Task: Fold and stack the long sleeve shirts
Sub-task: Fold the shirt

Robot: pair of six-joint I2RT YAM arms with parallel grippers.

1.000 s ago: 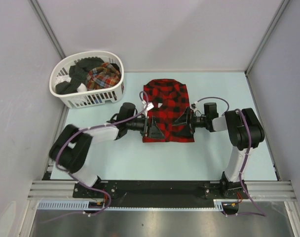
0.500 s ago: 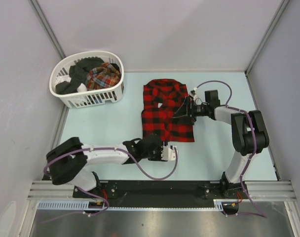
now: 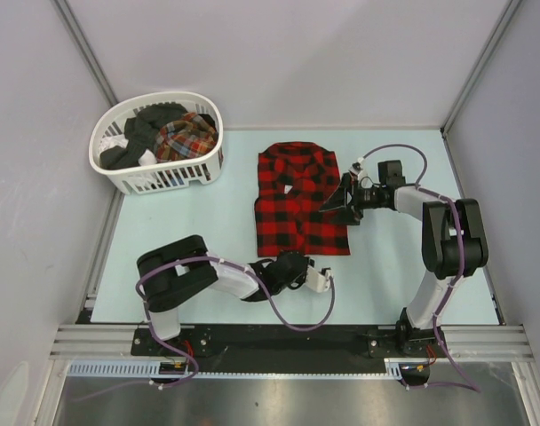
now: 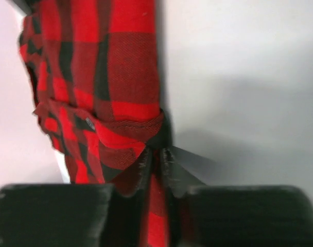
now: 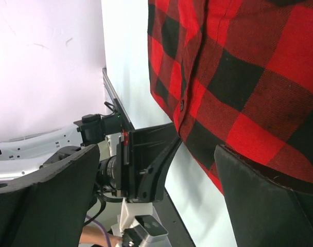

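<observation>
Mounting rail: black plate on a ribbed aluminium rail [image 3: 279,342] at the nearest edge, with both arm bases bolted to it.
Left arm: black-and-white jointed left arm [image 3: 177,271], doubled up low over the near part of the table, with a looping purple cable [image 3: 288,324] hanging from it.
Left gripper: left gripper [image 4: 156,154], two black fingers drawn narrow and nipping a puckered bit of the shirt's near hem. Red cloth shows in the slit between them.
Table: pale blue-green table top [image 3: 190,222], smooth and matte.
Shirt: red-and-black checked flannel shirt [image 3: 298,200], soft twill weave in big squares. It lies mid-table as a tidy oblong with the collar at the far end, and its near-left hem is gathered into the left gripper.
Button: small dark button [image 5: 181,105] on the shirt's front edge, seen from the right wrist.
Right gripper: right gripper [image 3: 335,206], fingers spread wide, at the shirt's right edge about halfway along. I cannot tell whether it touches the cloth.
Right arm: black-and-white right arm [image 3: 448,235], elbow raised at the table's right side, forearm reaching left.
Basket: white slatted plastic basket [image 3: 163,177], oval with an open lattice wall. It stands in the far-left corner, well apart from the flannel shirt.
Basket contents: multicolour plaid shirt [image 3: 188,135] in a fine check, crumpled, touching a dark garment [image 3: 144,133] heaped beside it.
Walls: plain grey wall panels [image 3: 297,53], flat, around the far and side edges.
</observation>
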